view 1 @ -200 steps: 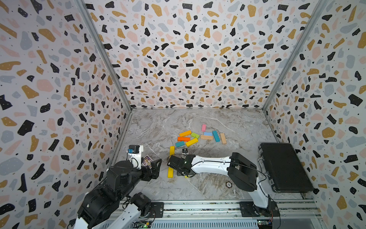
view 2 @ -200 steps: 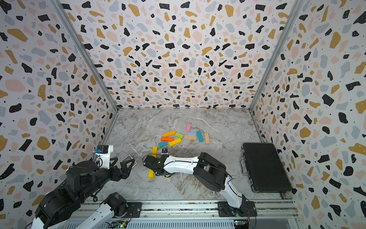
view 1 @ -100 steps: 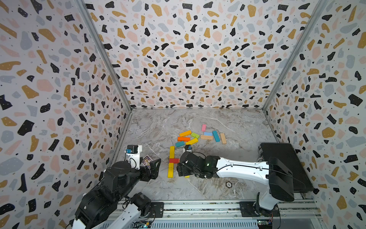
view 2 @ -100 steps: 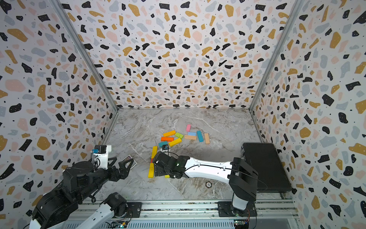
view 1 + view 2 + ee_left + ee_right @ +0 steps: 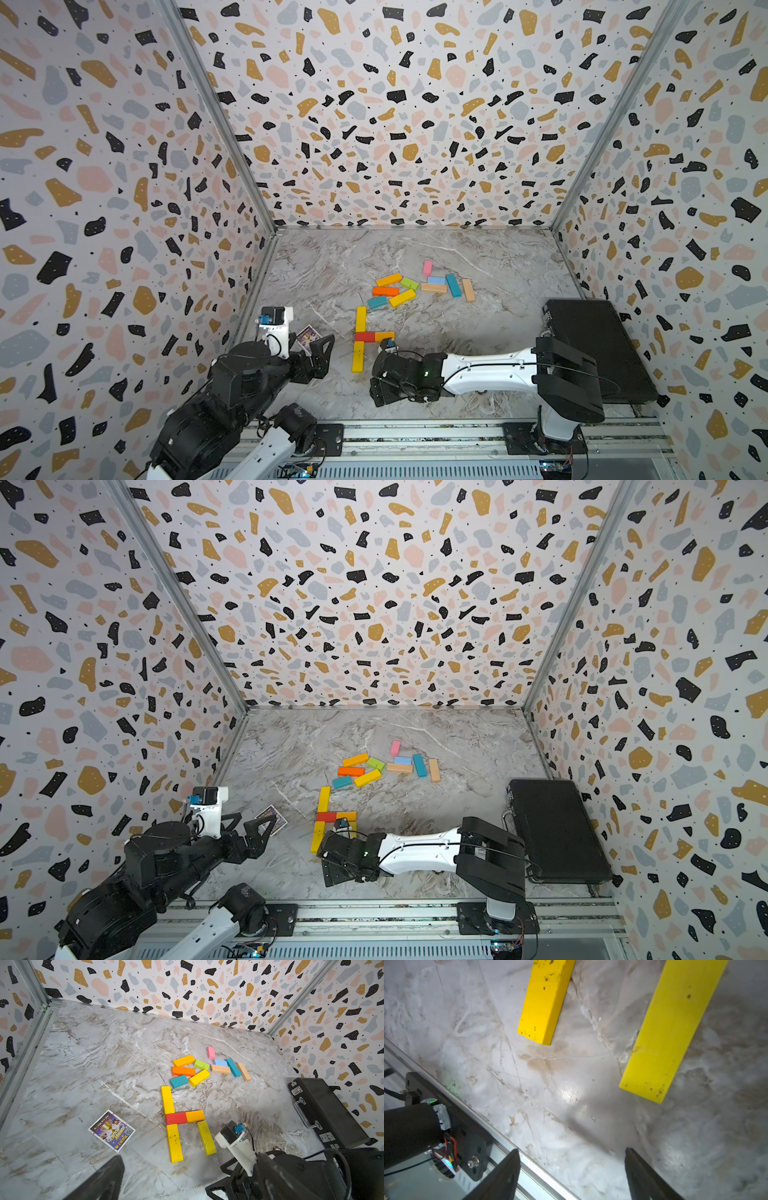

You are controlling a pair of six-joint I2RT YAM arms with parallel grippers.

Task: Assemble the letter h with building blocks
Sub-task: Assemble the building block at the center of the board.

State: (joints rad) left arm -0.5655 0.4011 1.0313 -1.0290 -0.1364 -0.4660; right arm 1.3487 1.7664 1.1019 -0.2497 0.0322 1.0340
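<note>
Left gripper (image 5: 251, 827): spread wide, empty. Card (image 5: 272, 820) just past fingertips. Building blocks (image 5: 176, 1118): h flat mid-table, bare table (image 5: 324, 270) to left. Yellow leg (image 5: 206, 1138): clear in left wrist view, mostly hidden under right arm (image 5: 486, 368) in both top views. Loose blocks (image 5: 401, 298) behind h. Right gripper (image 5: 572, 1149): parted, empty, near front rail (image 5: 483, 1120). Black case (image 5: 598, 345) at right edge.

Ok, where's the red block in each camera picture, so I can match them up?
In a top view: red block, lower middle, crossbar of the h.
In a top view: red block, lower middle, slightly further left.
Left wrist: red block, near the picture's centre.
Right wrist: not in it.
Shared landmark: the speckled yellow bar just in front of it shows in all four.
</note>
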